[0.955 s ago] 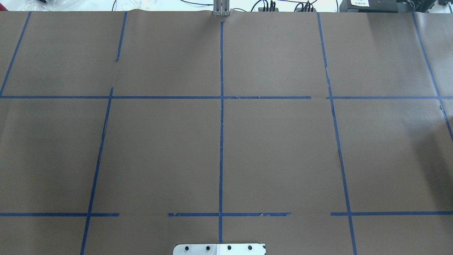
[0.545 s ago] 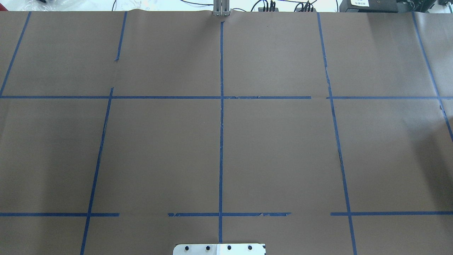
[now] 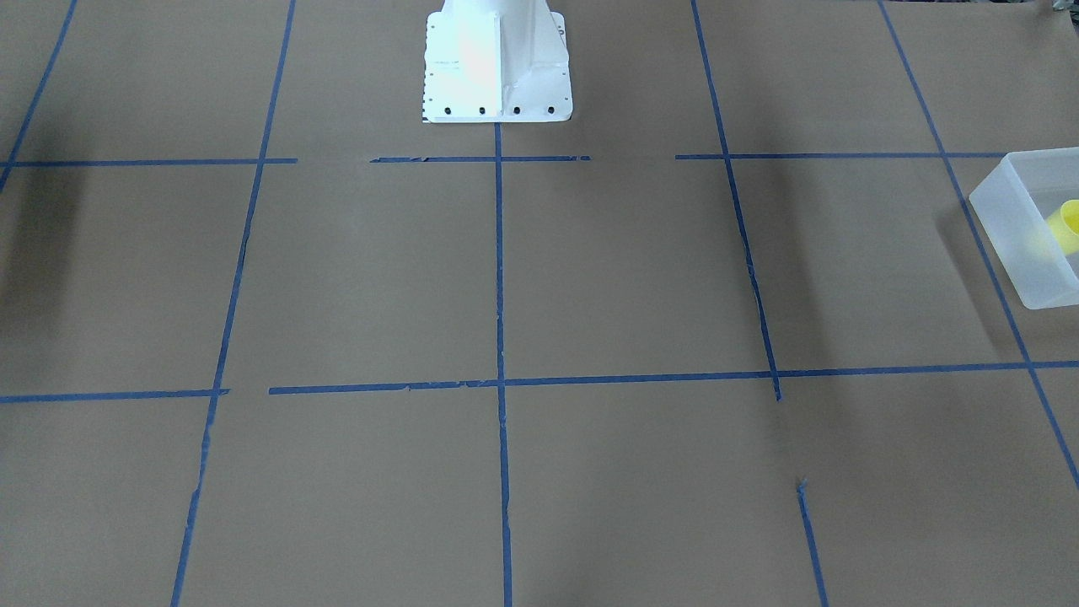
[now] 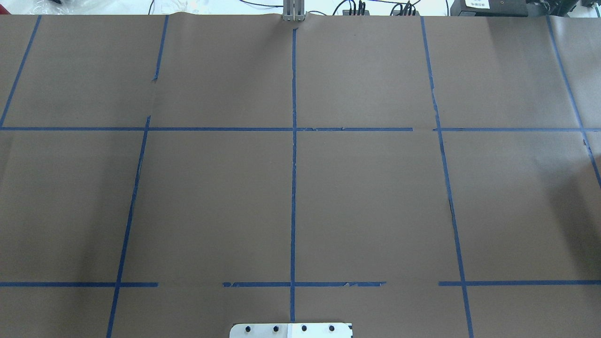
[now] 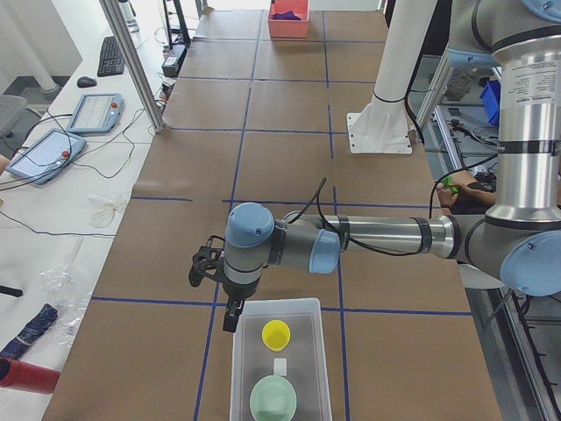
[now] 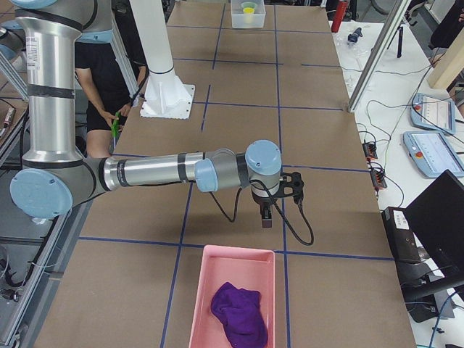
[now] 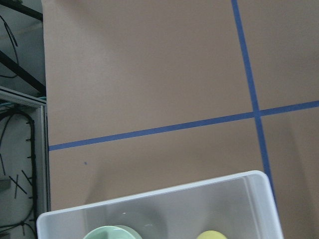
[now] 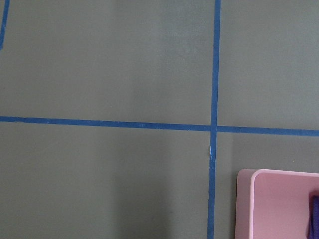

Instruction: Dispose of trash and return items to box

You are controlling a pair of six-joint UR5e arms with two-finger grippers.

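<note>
Judging from how things lie, the return of items is taken to be done or nearly so: the yellow cup (image 5: 276, 334) is seen inside the box (image 5: 298, 305), mouth up as far as the side view shows, with a pale green bowl (image 5: 273, 399) further in and a small white piece (image 5: 280, 366) between them. The left hand (image 5: 230, 317) is held pointing down just outside the box's end wall, above the desk (image 4: 211, 188), probably so that the box can be reached without a long swing. Whether that hand is parted or closed cannot be told, as it shows only in a side view. The right hand (image 6: 266, 216) is poised at the desk's opposite end from the box, just short of a pink bin (image 6: 239, 250) in which a purple cloth (image 6: 235, 313) lies; its state cannot be told either. The bin is presumably set far from the box so that trash and kept items are served by separate arms.
</note>
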